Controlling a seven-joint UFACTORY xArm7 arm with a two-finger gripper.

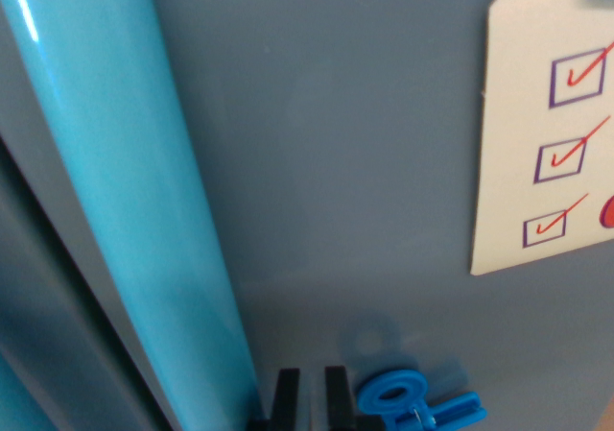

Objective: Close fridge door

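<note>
— What was nearest you?

— My gripper (312, 397), fingers close together with only a thin gap, holding nothing. I judged I kept them narrow to push, not grasp. They sat right up against the fridge door (355, 162); actual contact I couldn't confirm. A blue clip (414, 402) was just beside them.

— And beyond?

— The turquoise handle (134, 210) slanted along the wrist view's left; a checklist card (547, 133) was stuck further up the panel.

Single wrist view, very close, facing grey fridge door (345, 162) head-on; tool (312, 397) at bottom edge.
</note>
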